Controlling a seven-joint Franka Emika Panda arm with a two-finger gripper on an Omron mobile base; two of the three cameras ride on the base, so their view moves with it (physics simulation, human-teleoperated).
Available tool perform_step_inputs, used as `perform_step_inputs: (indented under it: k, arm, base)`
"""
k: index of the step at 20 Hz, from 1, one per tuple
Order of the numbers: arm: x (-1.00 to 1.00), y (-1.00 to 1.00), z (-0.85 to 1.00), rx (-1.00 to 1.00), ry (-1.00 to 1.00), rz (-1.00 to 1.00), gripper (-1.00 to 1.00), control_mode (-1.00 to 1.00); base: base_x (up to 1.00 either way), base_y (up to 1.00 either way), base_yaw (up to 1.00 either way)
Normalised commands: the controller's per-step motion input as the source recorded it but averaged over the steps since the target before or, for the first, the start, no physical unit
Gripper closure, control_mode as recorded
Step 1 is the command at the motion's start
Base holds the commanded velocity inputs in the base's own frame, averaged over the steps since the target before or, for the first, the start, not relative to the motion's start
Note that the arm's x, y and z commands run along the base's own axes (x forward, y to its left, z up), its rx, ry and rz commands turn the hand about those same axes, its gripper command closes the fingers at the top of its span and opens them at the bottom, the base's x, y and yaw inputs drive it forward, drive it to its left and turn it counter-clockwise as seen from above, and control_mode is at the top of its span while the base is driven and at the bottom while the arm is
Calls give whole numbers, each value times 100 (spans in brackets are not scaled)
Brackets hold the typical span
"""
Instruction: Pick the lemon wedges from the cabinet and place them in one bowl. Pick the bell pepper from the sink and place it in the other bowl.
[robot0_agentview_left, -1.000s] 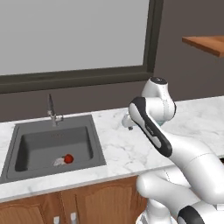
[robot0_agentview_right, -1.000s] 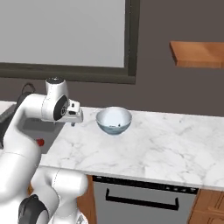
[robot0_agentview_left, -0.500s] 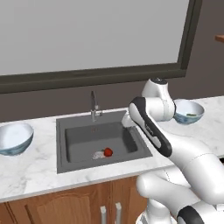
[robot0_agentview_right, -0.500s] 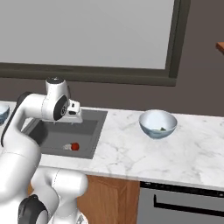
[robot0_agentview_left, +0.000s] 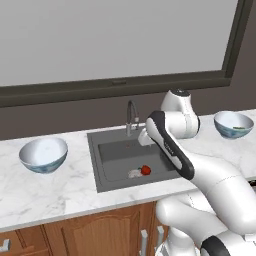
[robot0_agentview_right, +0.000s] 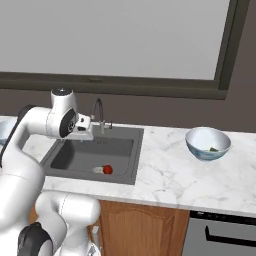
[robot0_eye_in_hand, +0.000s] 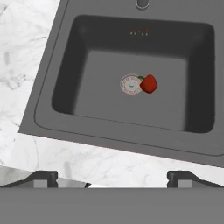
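The bell pepper (robot0_eye_in_hand: 149, 83) is a small red lump on the floor of the dark grey sink (robot0_eye_in_hand: 100, 61), touching the pale drain (robot0_eye_in_hand: 130, 84). The base views show the bell pepper (robot0_agentview_left: 145, 170) (robot0_agentview_right: 107, 169) in the same spot. My gripper (robot0_eye_in_hand: 112, 178) hangs open and empty high above the sink's near side, its fingertips (robot0_eye_in_hand: 43, 177) wide apart. One bowl (robot0_agentview_left: 43, 154) stands left of the sink (robot0_agentview_left: 116, 162). The other bowl (robot0_agentview_left: 233, 124) (robot0_agentview_right: 207, 143) stands to the right, with a yellow-green lemon wedge (robot0_agentview_right: 213, 149) inside. The cabinet is out of view.
A curved metal tap (robot0_agentview_left: 131, 116) (robot0_agentview_right: 98, 112) rises behind the sink (robot0_agentview_right: 75, 157), close to my gripper (robot0_agentview_left: 143, 140) (robot0_agentview_right: 85, 134). White marble counter (robot0_agentview_right: 165, 175) runs on both sides. A dark-framed window fills the back wall, and wooden cupboard doors (robot0_agentview_left: 100, 235) sit below the counter.
The whole picture has shifted right as the base drove left, bringing the sink to the middle and a second bowl into view. The arm's pose and open gripper look unchanged.
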Motion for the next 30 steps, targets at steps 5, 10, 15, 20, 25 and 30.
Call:
perform_step_inputs:
  k: [5, 10, 15, 20, 25, 30]
  arm:
    - [0, 0, 0, 0, 0, 0, -100, 100]
    - [0, 0, 0, 0, 0, 0, -100, 100]
    - [0, 0, 0, 0, 0, 0, -100, 100]
    - [12, -1, -7, 0, 0, 0, -100, -100]
    - [14, -9, -41, 0, 3, -2, -100, -100]
    - [19, -8, -47, -5, 0, -4, -100, -100]
  base:
    - [20, 0, 0]
    - [48, 6, 0]
    - [23, 6, 0]
    - [0, 0, 0]
    - [0, 0, 0]
    - [0, 0, 0]
